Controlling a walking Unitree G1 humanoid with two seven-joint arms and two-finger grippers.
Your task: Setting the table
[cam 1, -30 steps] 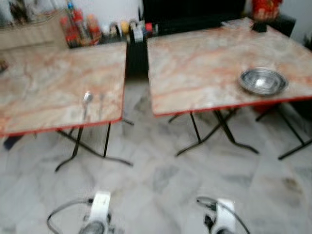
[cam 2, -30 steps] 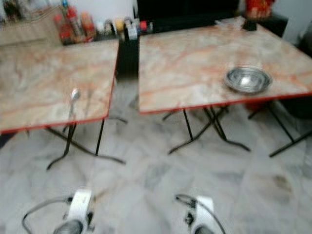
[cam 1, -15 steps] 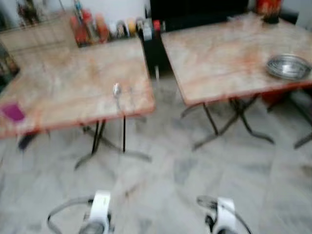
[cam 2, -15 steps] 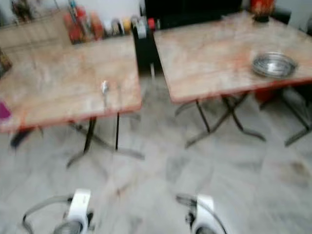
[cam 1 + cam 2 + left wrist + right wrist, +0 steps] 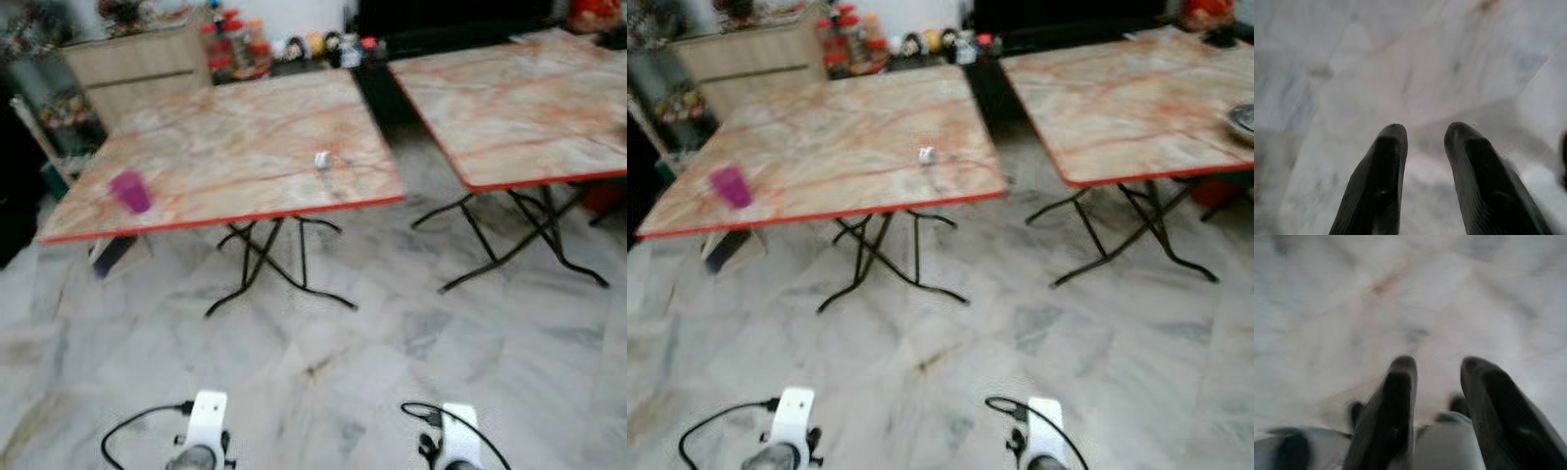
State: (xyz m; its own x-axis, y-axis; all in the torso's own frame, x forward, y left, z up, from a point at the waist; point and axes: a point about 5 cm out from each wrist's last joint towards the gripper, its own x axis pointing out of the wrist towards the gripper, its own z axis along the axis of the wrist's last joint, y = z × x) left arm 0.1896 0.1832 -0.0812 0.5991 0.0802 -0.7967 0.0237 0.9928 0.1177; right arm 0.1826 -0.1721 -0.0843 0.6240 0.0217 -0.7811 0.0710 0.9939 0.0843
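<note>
Left eye view has swung toward my left: the near worktop (image 5: 225, 147) now sits at 12 o'clock, its spoon (image 5: 321, 161) just right of centre and a purple cup (image 5: 130, 192) at 10 o'clock, so I judge I am turning to fetch them. The right eye view catches the steel bowl (image 5: 1244, 121) at 3 o'clock on the second worktop (image 5: 1117, 98). My left hand (image 5: 1422, 142) and right hand (image 5: 1437, 377) hang spread, empty, over the floor (image 5: 1352, 293).

A small silvery thing (image 5: 321, 160) on the left table (image 5: 225, 147) is showing too blurred to identify. The bowl (image 5: 1244, 120) on the right table (image 5: 1117, 98) is being cut off by the edge, and the bottles (image 5: 230, 44) behind the left table are blurring together.
</note>
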